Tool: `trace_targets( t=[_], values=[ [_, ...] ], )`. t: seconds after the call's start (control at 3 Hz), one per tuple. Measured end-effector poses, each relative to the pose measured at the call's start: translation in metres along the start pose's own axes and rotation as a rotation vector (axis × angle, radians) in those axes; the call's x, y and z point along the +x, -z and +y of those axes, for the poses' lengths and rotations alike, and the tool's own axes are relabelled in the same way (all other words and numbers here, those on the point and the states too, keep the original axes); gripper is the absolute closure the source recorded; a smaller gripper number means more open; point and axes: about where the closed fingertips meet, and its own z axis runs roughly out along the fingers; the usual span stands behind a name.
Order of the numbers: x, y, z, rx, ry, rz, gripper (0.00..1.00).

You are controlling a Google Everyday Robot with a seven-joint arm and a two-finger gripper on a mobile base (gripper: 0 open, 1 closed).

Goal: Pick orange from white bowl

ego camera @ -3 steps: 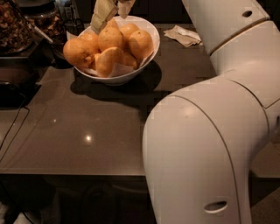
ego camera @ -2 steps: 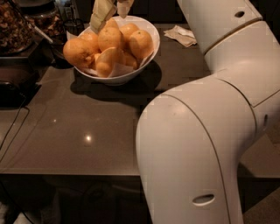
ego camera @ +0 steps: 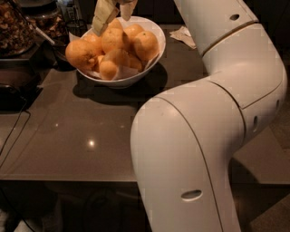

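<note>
The white bowl (ego camera: 136, 78) stands at the back of the dark table, lined with white paper and heaped with several oranges. The biggest orange (ego camera: 81, 53) bulges over the left rim; others lie in the middle (ego camera: 113, 40) and on the right (ego camera: 145, 44). My gripper (ego camera: 116, 12) hangs at the top edge, right above the back of the heap. Its two pale fingers (ego camera: 104, 16) are spread apart, with nothing held between them. My large white arm (ego camera: 213, 118) fills the right half of the view.
Dark glass jars (ego camera: 16, 25) with brownish contents stand at the back left. A crumpled paper (ego camera: 183, 35) lies right of the bowl. A dark appliance (ego camera: 11, 90) and a cable (ego camera: 11, 136) are on the left. The glossy table (ego camera: 81, 136) stretches toward its front edge.
The arm's big elbow link has swung a little to the left. The gripper stays over the bowl, and the oranges have not moved.
</note>
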Motion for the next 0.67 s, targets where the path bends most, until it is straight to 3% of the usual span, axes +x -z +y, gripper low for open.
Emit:
trace_targets(
  t=[0.67],
  values=[
    [-0.0054, -0.0187, -0.0026, 0.013, 0.003, 0.037, 0.29]
  ],
)
